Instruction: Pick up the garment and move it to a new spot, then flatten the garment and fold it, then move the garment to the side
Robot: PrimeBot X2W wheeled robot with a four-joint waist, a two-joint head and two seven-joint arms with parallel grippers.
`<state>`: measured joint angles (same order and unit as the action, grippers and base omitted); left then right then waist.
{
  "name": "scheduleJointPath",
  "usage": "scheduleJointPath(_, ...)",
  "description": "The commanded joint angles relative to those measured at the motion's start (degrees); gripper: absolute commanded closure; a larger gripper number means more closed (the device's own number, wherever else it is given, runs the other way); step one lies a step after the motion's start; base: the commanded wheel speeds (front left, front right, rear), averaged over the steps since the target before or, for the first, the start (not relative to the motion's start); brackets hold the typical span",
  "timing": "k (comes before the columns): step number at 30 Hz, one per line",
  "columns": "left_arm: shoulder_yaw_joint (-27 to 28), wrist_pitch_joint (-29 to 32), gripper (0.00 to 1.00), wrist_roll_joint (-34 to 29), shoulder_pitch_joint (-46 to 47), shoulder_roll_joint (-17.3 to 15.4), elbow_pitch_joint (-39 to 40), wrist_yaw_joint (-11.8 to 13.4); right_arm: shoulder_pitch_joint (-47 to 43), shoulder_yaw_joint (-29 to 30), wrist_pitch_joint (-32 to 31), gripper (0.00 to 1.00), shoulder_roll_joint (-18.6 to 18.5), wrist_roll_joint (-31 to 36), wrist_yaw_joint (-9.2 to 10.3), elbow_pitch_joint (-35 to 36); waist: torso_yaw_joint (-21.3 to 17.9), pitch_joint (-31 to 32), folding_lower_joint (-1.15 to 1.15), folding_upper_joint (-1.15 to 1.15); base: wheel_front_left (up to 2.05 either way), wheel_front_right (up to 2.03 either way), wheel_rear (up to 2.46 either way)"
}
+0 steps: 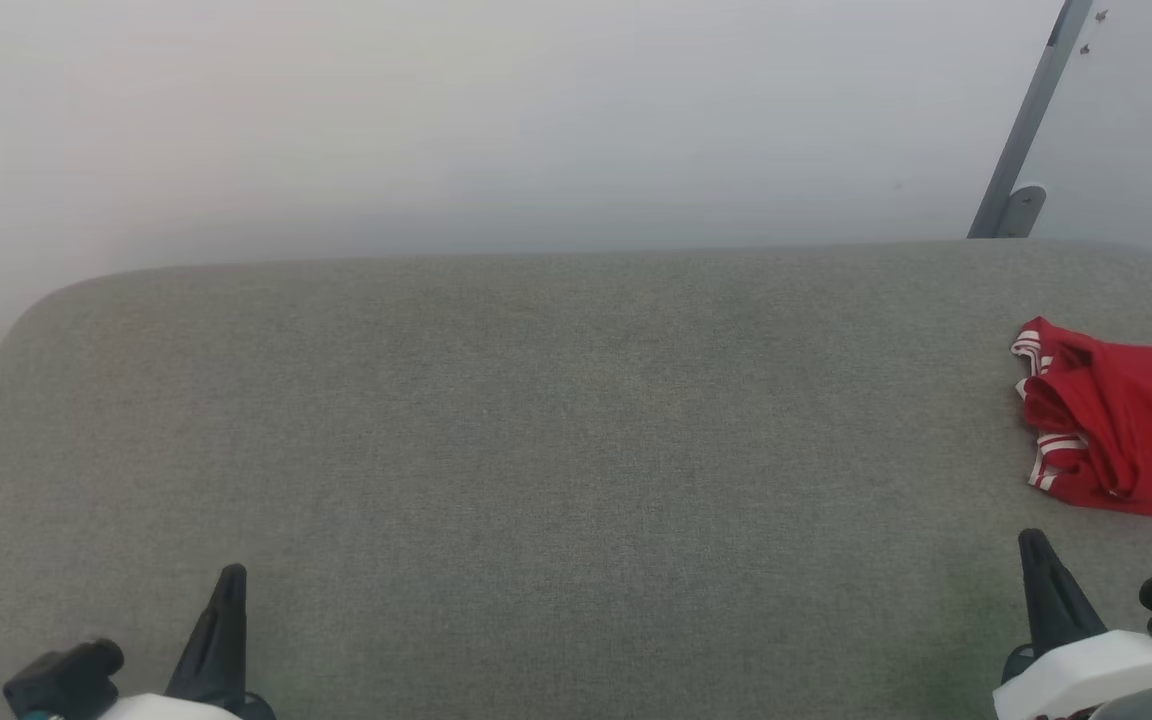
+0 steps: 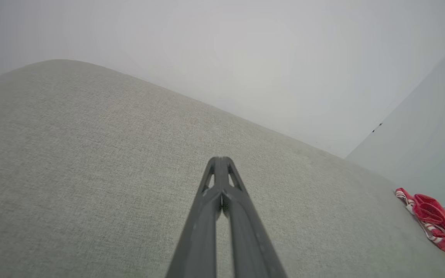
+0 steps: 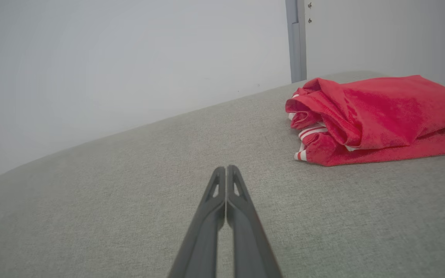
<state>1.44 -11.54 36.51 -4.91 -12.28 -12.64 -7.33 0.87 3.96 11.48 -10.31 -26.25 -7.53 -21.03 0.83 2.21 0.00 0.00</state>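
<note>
A red jersey (image 1: 1126, 430) lies in a loose bundle at the right edge of the frame on a grey padded surface (image 1: 556, 420), striped trim showing. The left gripper (image 2: 221, 160) at lower left and the right gripper (image 3: 226, 169) at lower right both rest with fingers pressed together, holding nothing, well apart from the cloth. Whether folding is finished or not yet begun cannot be judged; the bundle looks rumpled rather than neat

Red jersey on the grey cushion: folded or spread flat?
Neither: the thin red jersey lies bunched in loose folds, striped trim showing, on the cushion's right side.
</note>
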Motion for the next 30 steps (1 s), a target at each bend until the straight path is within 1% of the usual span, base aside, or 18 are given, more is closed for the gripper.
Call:
scheduleJointPath(1,0.65,0.56,1.0,2.22,1.96,-0.33,0.75,-0.03,1.64,0.36,-0.54,1.0,-0.04,-2.37,0.01,1.19,-0.01,-0.03,0.0,0.0,0.0,0.0,0.0)
scheduleJointPath(18,1.72,4.59,1.0,14.59,4.24,1.89,0.33,-0.07,2.59,0.82,-4.51,1.0,1.67,-17.15,0.02,2.71,-0.13,-0.39,0.0,0.0,0.0,0.0,0.0)
scheduleJointPath(30,2.32,6.88,1.0,21.45,5.44,3.11,0.06,-0.09,3.1,1.1,-6.79,1.0,2.6,-25.28,0.02,3.51,-0.21,-0.62,0.0,0.0,0.0,0.0,0.0)
